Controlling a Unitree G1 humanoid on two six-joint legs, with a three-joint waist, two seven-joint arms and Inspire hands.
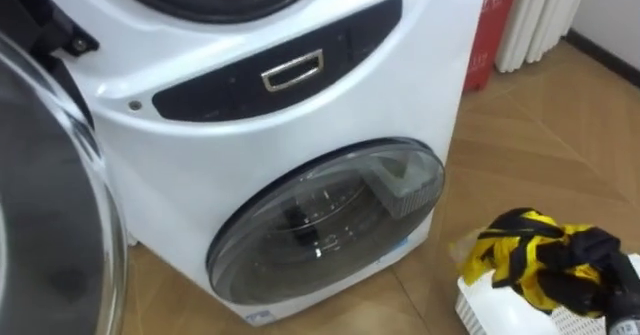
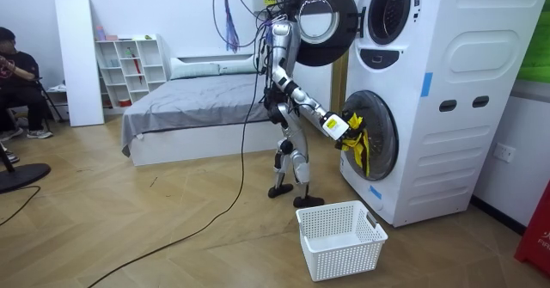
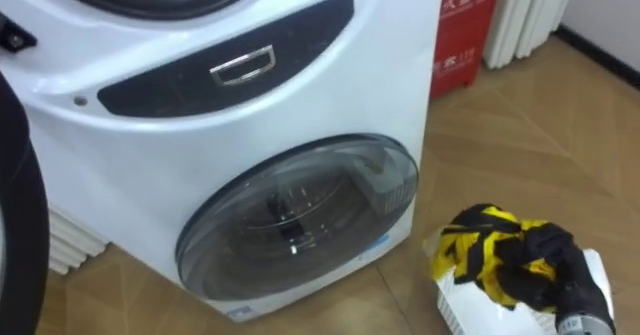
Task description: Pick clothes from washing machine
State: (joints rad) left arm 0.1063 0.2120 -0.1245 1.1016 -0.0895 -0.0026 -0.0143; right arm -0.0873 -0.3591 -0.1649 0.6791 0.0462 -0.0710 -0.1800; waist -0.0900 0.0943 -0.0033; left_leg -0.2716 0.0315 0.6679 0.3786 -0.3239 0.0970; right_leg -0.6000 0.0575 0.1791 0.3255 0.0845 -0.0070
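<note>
Room view: the robot stands at the stacked washing machine [image 2: 430, 90]; its right hand [image 2: 337, 126] is curled round a yellow-and-black garment [image 2: 354, 144], held before the lower door [image 2: 384, 133]; the carrying step seems in hand; next, swing over the white laundry basket [image 2: 344, 254] and release.

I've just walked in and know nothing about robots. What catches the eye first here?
A bright yellow and black garment stands out most, bunched in the robot's right hand above a white basket on the wooden floor. Beside it looms the tall white washing machine, its lower round door closed and its upper door swung open.
</note>
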